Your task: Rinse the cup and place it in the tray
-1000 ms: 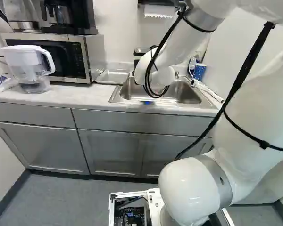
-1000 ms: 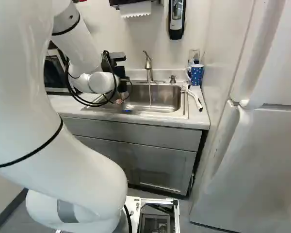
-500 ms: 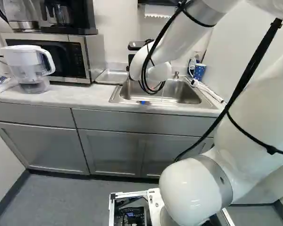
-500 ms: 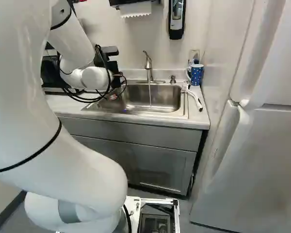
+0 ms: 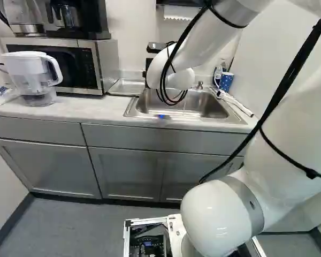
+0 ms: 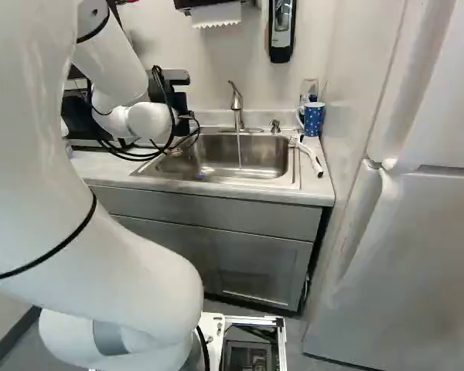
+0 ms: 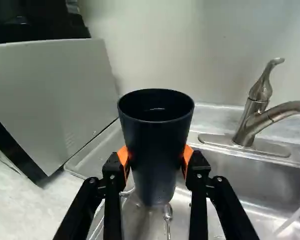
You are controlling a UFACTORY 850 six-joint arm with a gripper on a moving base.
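The cup (image 7: 155, 150), dark, smooth and narrowed toward its bottom, is held upright in the air, with its mouth turned up; inside, a small glint is seen. The tray (image 5: 129, 87), metallic and shallow, is laid flat between microwave (image 5: 108, 67) and sink (image 6: 255, 182).

Glossy white arm (image 6: 124, 278), rounded joints (image 5: 214, 217), grey collars (image 5: 250, 206), black cables (image 5: 284, 88), black ties (image 5: 311, 173), black gripper (image 6: 181, 100), orange pads (image 7: 188, 154), silvery screws (image 7: 92, 180)

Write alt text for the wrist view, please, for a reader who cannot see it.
The gripper holds a dark cup upright between its orange pads. Beyond it are the tray and microwave on one side and the faucet on the other, water running into the steel sink.
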